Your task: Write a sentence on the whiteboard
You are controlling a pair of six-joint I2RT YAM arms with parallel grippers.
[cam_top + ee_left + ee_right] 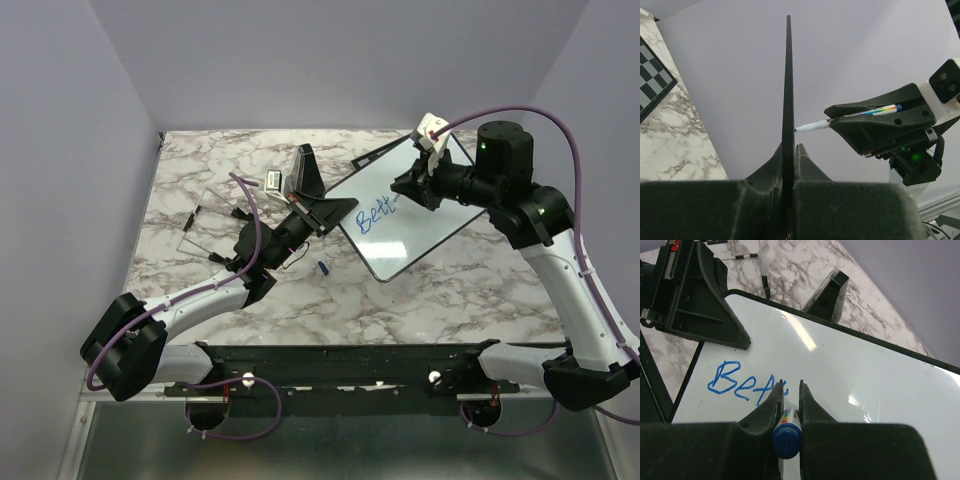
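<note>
Nearest, the left pincer [789, 150] is pressed together on the edge of the whiteboard [875, 375], steadying it over the marble table [450, 290]. The right pincer [790, 390] pinches a blue marker [786, 440], its tip at the board. The sentence [742, 382] reads only "Bett", so the writing looks early. The next move calls for light, even strokes to the right.

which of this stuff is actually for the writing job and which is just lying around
For the job: whiteboard, blue writing, marker in the right gripper, left gripper clamped on the board's edge.
Lying about: chessboard, small blue cap on the table.
</note>
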